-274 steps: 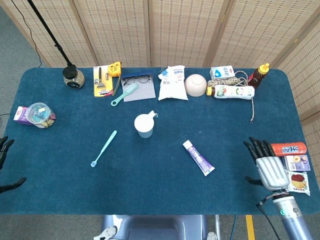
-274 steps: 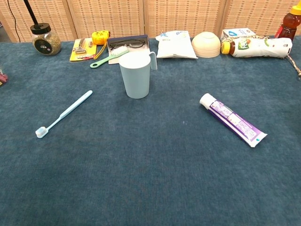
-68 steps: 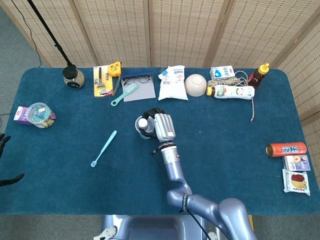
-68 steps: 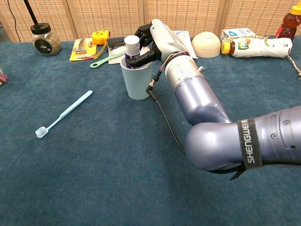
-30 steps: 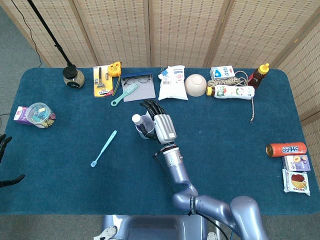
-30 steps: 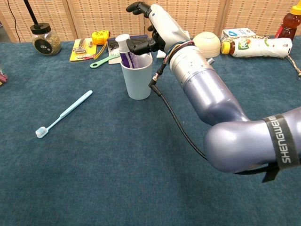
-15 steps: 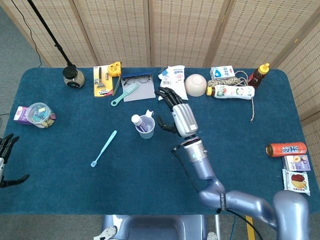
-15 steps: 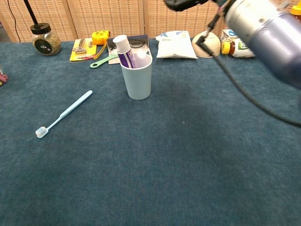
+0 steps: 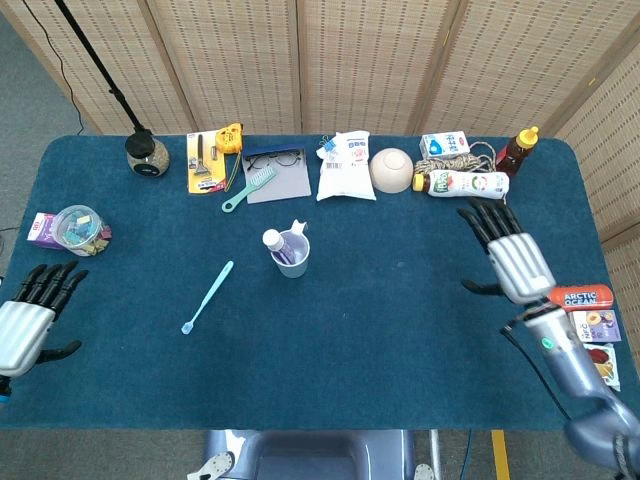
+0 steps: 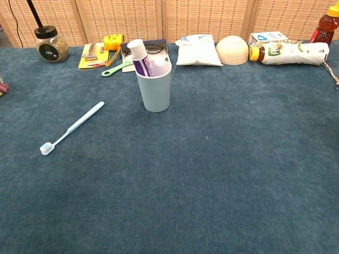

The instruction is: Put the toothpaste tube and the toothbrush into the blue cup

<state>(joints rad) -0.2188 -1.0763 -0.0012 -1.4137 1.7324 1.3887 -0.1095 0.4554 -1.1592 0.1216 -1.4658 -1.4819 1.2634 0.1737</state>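
One toothpaste tube stands in one blue cup; one toothbrush outside (both hands splayed, empty).

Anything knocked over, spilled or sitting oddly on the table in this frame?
Nothing stands out. The blue cup stands upright with the toothpaste tube leaning inside, cap up. The toothbrush lies flat on the cloth to its left. Both the left hand and the right hand are empty.

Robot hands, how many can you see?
2. The left hand is at the table's near left edge and the right hand over its right side, both open and empty. The chest view shows neither.
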